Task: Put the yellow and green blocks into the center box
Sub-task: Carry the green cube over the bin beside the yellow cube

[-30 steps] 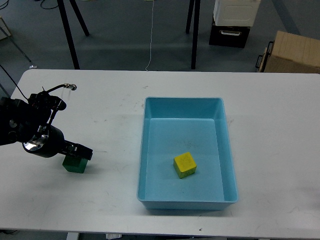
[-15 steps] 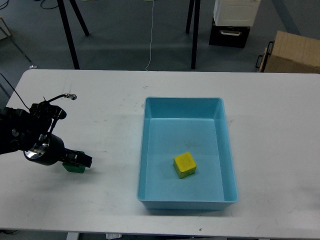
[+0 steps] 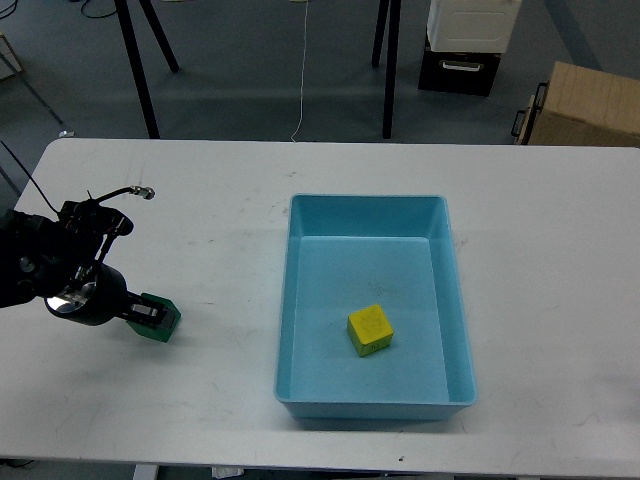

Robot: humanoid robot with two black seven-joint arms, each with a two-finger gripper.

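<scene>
White tabletop, blue box in the middle, left arm down at the green block.

Across the white table [image 3: 300,170] the blue box [image 3: 285,300] sits centred and open-topped, and the yellow block [image 3: 369,330] already lies on its floor, so that half of the task looks done. The green block [image 3: 156,320] rests on the table well to the left of the box, and the left gripper [image 3: 148,314] is lowered right onto it, its fingers straddling the block's top; whether they are clamped on it or merely set around it I cannot tell, as the gripper is dark and small. Coming in low and from the side suits a grasp before a lift over the box wall. No right arm is in view.
</scene>
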